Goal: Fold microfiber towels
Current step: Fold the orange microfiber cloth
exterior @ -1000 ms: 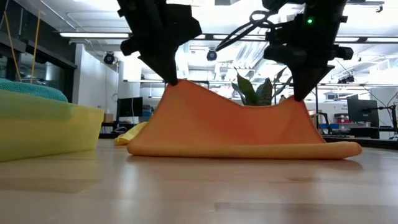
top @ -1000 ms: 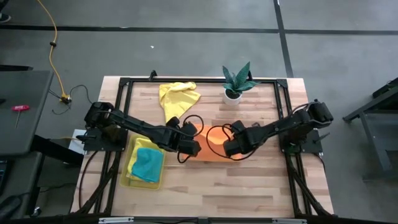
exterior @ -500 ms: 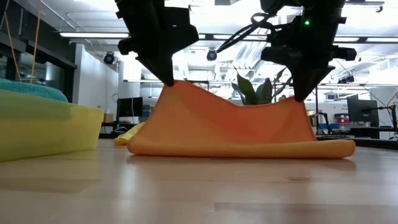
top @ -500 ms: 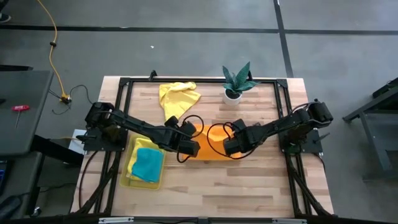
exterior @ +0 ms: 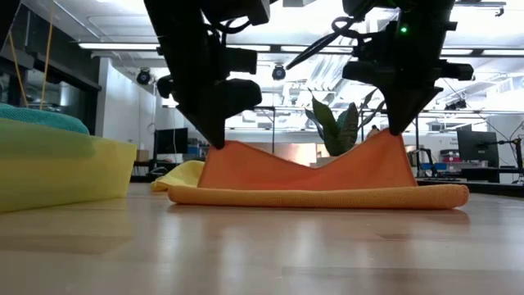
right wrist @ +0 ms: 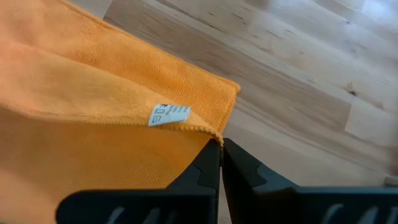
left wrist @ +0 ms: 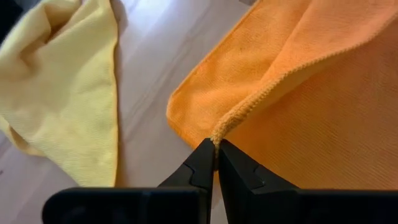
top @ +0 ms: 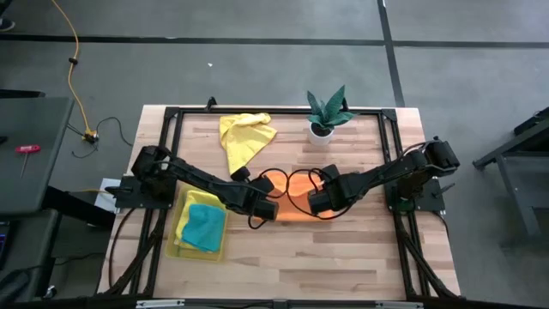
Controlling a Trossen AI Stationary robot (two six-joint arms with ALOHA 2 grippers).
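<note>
1. while i watch from above, i see both arms reaching in over the middle of the wooden table (top: 343, 249), with the orange towel (top: 287, 190) lying between them.
2. my left gripper (left wrist: 216, 149) is pinched tight on a corner of the orange towel; the wrist view shows the hemmed edge running straight into the fingertips.
3. my right gripper (right wrist: 221, 146) is clenched on the opposite corner of the same towel, just beside a small white label (right wrist: 169, 114) sewn into the hem.
4. from table height, the towel's lower layer lies flat on the wood, and the upper layer rises to two peaks, one under each gripper, sagging between them.
5. the left peak sits lower than the right one.
6. a yellow towel (top: 244, 136) lies crumpled near the far edge of the table, just beside the orange one on the left arm's side; i see it in the left wrist view too (left wrist: 68, 81).
7. a teal towel (top: 203, 227) rests in the yellow tray (top: 182, 202) on the left part of the table, on top of another yellow cloth (top: 202, 199).
8. a small potted plant (top: 325, 112) stands near the far edge, apart from the orange towel.
</note>
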